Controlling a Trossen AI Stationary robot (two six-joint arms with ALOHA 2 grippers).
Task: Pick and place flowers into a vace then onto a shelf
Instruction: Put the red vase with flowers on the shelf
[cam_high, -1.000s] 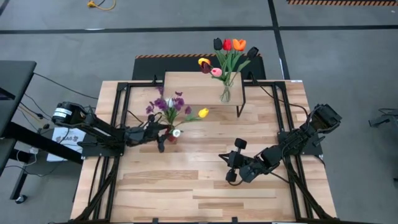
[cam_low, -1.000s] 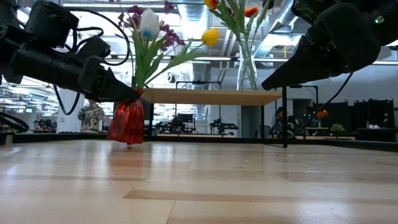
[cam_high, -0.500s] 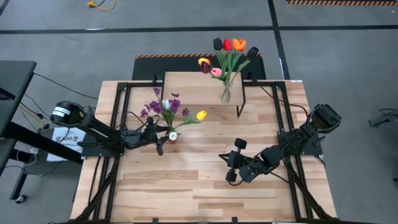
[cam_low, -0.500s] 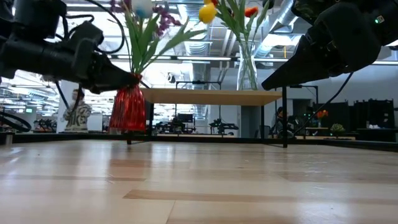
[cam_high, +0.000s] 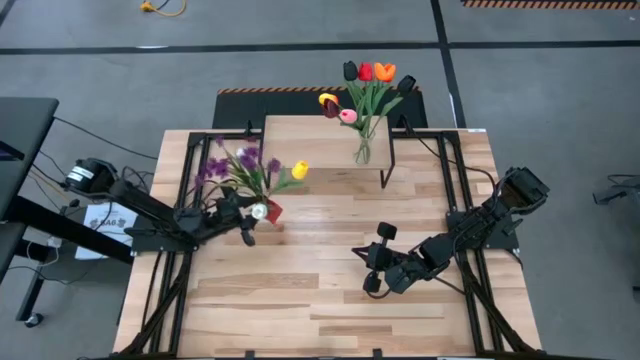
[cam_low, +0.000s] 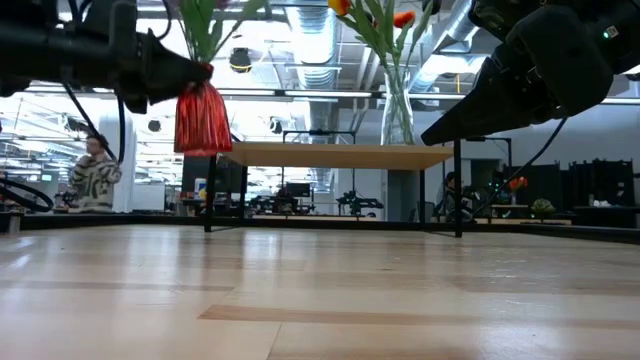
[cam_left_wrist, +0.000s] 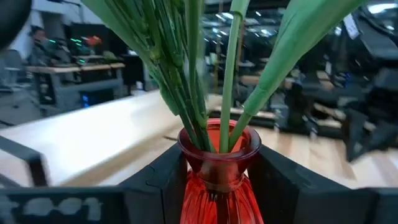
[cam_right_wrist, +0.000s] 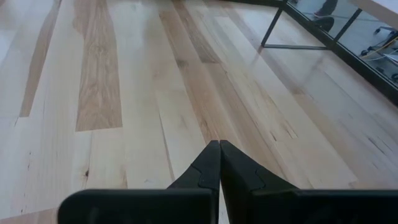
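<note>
High view: the left gripper (cam_high: 250, 212) is closed about the neck of a red vase (cam_high: 272, 209) carrying flowers (cam_high: 247, 168), purple blossoms with a yellow and a white tulip, near the desk's (cam_high: 330, 290) left edge and just short of the shelf (cam_high: 310, 141) at the far edge; a clear vase (cam_high: 363, 150) of tulips occupies the shelf's right end. The right gripper (cam_high: 368, 270) waits, fingers closed on nothing, near the desk's middle. Low view: the red vase hangs clear of the desk, its base about level with the shelf board (cam_low: 340, 154). Left wrist view: the dark fingers (cam_left_wrist: 155, 177) clamp the vase's neck below its rim, with the stems rising from its mouth. Right wrist view: closed fingertips over bare desk planks. To place well, the vase probably needs slightly more lift, kept upright, and a landing on the shelf's free left portion, well apart from the clear vase.
</note>
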